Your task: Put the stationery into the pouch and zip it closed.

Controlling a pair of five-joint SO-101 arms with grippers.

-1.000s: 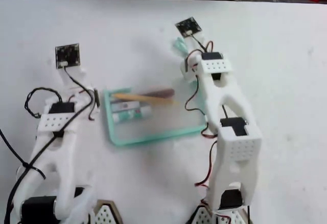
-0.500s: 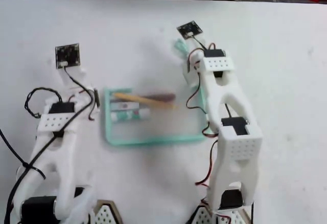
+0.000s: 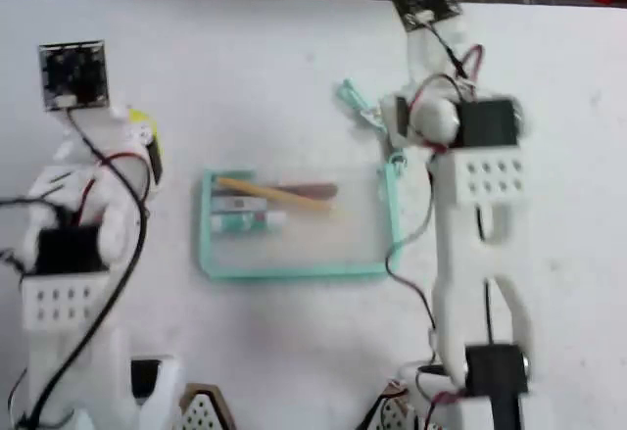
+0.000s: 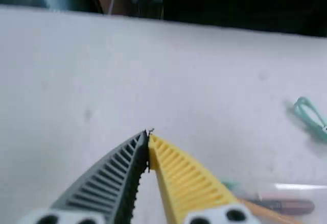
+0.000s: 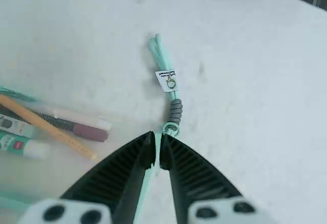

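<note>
Both arms have drawn back and the pouch (image 3: 294,272) now lies squarer on the white table (image 3: 245,68). The right gripper (image 5: 158,142) is pinched on the pouch's teal zip edge, next to the pull cord (image 5: 162,63). The left gripper (image 4: 148,135) is clenched on nothing, well left of the pouch, in which a pencil (image 3: 276,193) and other stationery lie; beyond the table the room is dark.

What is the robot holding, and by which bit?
The right claw pinches the pouch at its teal zipper edge, beside the pull cord. The left claw holds nothing.
</note>
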